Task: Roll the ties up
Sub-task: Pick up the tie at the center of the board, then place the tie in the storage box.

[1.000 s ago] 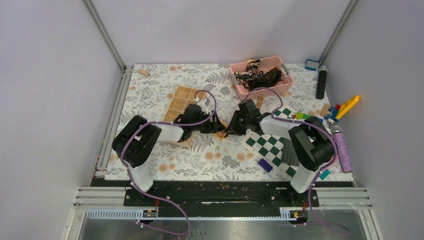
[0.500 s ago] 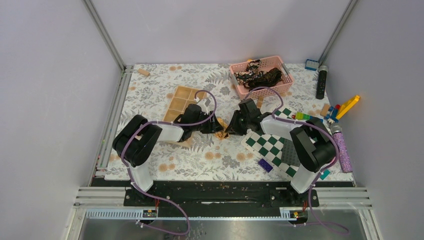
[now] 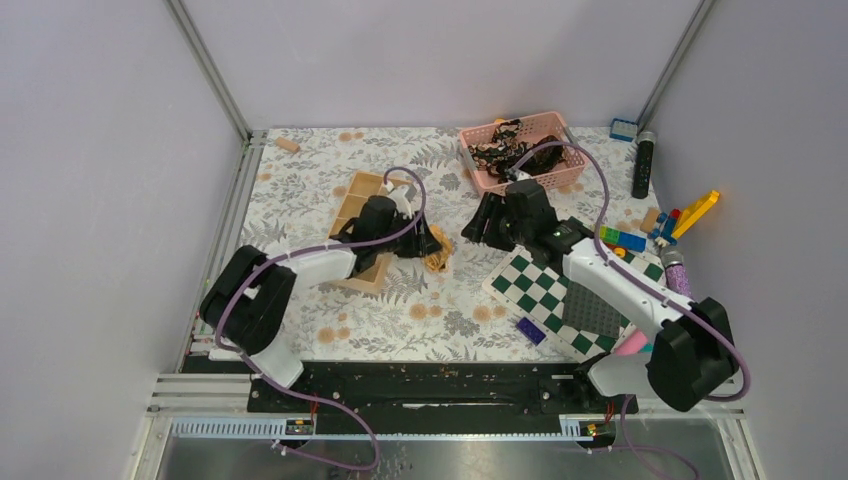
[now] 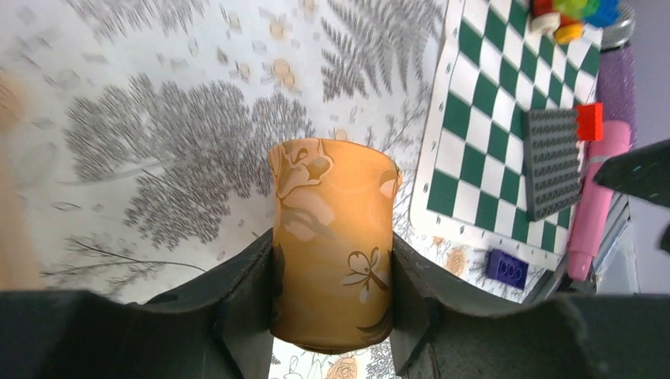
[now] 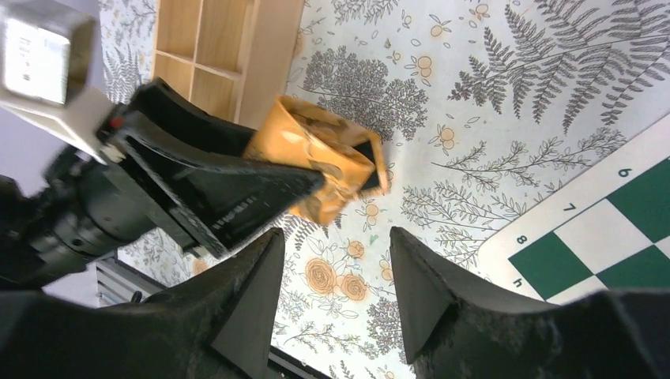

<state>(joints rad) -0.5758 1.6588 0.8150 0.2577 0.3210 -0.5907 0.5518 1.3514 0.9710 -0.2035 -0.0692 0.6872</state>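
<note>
A golden-tan tie (image 4: 332,229), rolled into a short cylinder with a floral print, sits between the fingers of my left gripper (image 4: 332,241), which is shut on it just above the floral tablecloth. From above, the roll (image 3: 438,260) shows at the tip of the left gripper (image 3: 428,246), beside the wooden tray. My right gripper (image 5: 334,233) is open and holds nothing. It hangs apart from the roll (image 5: 320,154), to its right (image 3: 488,222). Dark printed ties (image 3: 515,150) lie piled in the pink basket (image 3: 478,176) at the back.
A wooden divided tray (image 3: 360,205) lies under the left arm. A green-and-white checkered board (image 3: 545,290) with a grey baseplate (image 3: 590,310) lies at right. Toy bricks (image 3: 640,240), a purple brick (image 3: 530,330), a black cylinder (image 3: 643,165) and a glitter tube (image 3: 685,300) crowd the right side.
My right gripper let go of the roll, opened and drew back toward the basket. My left gripper closed on the golden roll and rose a little.
</note>
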